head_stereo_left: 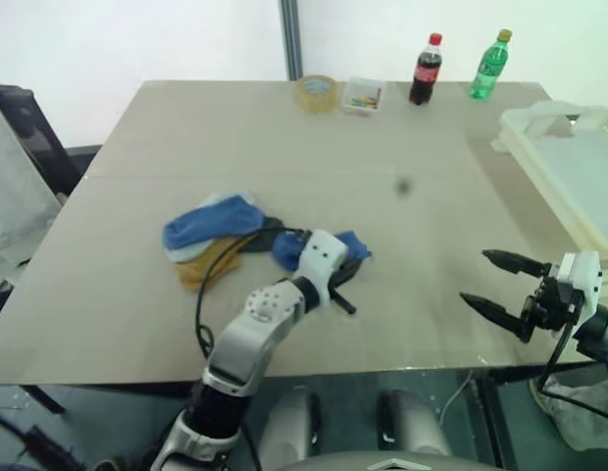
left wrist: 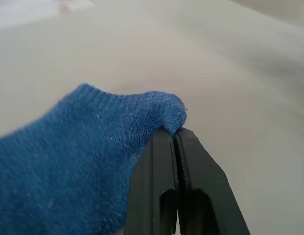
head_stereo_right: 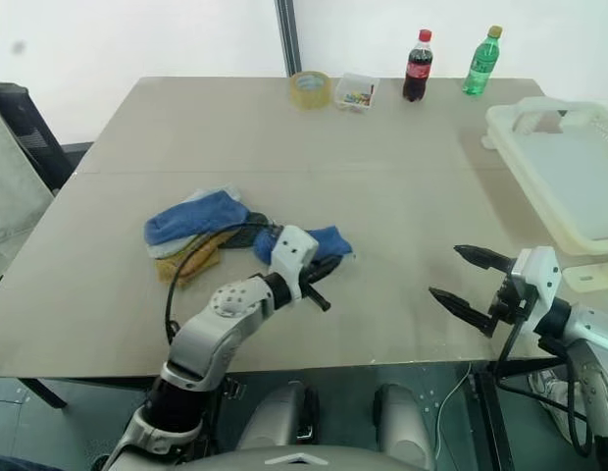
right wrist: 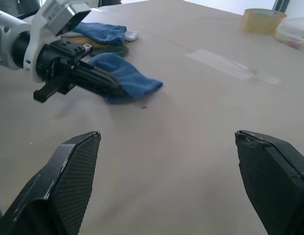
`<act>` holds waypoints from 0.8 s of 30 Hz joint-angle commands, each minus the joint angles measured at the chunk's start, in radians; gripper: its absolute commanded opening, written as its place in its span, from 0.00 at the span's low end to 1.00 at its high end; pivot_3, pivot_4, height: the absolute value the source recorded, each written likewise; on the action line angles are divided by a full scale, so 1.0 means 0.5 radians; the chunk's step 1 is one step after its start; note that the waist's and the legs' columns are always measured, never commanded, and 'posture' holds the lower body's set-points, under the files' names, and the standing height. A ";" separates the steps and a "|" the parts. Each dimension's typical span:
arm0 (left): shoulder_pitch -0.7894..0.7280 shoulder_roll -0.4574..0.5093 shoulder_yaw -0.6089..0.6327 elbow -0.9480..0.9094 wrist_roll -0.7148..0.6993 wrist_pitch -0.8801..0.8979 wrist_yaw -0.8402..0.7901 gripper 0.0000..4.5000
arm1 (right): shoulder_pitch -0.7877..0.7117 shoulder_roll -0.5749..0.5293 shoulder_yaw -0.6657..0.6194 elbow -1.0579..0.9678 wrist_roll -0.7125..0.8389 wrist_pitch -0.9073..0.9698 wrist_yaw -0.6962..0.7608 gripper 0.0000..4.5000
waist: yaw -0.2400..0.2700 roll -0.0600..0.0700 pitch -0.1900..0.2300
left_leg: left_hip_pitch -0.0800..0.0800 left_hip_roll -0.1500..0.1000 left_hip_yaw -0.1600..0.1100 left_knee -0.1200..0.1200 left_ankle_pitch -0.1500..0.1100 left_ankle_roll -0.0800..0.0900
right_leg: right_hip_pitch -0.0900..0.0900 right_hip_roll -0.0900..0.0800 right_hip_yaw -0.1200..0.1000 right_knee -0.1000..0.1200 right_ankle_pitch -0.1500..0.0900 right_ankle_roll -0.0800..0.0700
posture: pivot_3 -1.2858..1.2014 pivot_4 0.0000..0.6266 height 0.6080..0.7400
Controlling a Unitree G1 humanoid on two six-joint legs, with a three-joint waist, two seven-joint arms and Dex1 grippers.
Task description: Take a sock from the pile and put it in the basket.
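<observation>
A royal blue knitted ankle sock (head_stereo_left: 348, 245), soft and finely ribbed with a rounded folded edge, was pinched in the left end effector (left wrist: 175, 142), whose two black fingers were pressed together on that edge. The sock hung just right of the pile of ankle socks (head_stereo_left: 214, 235), a loose heap on the beige desk (head_stereo_left: 284, 147) showing another royal blue sock on top, pale grey-blue and mustard yellow beneath, and a dark grey one toward the held sock. The large rectangular off-white plastic basket (head_stereo_right: 510, 147), shallow with a thick rim and a loop handle, sat at the desk's far right edge, well apart from the pile. The right end effector (head_stereo_left: 500, 285) hovered near the desk's front right corner, its fingers spread wide and holding nothing.
</observation>
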 commanded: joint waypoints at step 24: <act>-0.248 -0.077 0.331 -0.076 -0.027 -0.043 0.085 0.99 | 0.013 -0.116 -0.098 -0.131 0.120 0.107 -0.027 1.00 | -0.006 0.000 0.000 | 0.000 0.001 -0.001 0.000 0.000 0.000 | -0.001 0.001 0.001 0.000 0.000 0.000 | 0.52 0.24 1.00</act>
